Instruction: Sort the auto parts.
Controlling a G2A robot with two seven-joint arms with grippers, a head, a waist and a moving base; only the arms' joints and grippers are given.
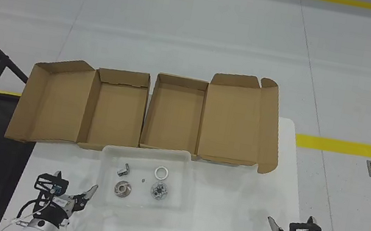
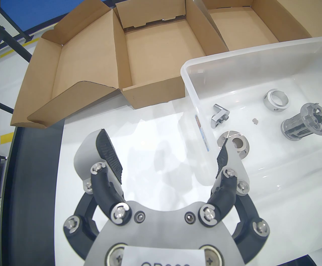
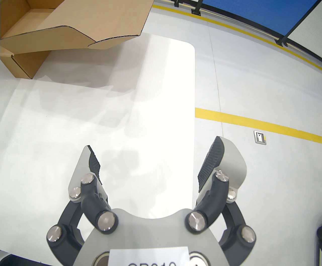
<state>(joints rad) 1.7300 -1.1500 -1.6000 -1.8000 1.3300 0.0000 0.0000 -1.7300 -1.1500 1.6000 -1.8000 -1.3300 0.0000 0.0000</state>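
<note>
1. Left tool (image 2: 163,139): fingers spread apart, holding nothing. It hangs over bare white desk (image 2: 151,121).
2. Right tool (image 3: 153,143): fingers apart, empty. It sits by the desk's outer edge, well apart from the parts.
3. Clear plastic bin (image 2: 251,50): on the desk, just beside the left tool, on the side towards the right tool. Its near wall stands between the left tool and every part.
4. Flanged hub (image 2: 236,142): metal, lying flat in the bin. It is the part nearest the left tool, and that tool's finger partly covers it in the left wrist view.
5. Pin bracket (image 2: 220,117): small and metal, in the bin just beyond the hub.
6. Ring collar (image 2: 276,100): metal, in the bin, farther from the left tool than the bracket.
7. Slotted cylinder (image 2: 302,124): metal, upright on its end in the bin. It is the part farthest from the left tool.
8. Left cardboard box (image 2: 156,53): open, lid folded outward, ahead of the left tool behind the bin.
9. Right cardboard box (image 1: 174,114): open, touching the left box. Its lid flap (image 3: 75,25) lies ahead of the right tool across bare desk.
10. Yellow floor line (image 3: 251,123): on the grey floor beyond the desk edge, beside the right tool.
</note>
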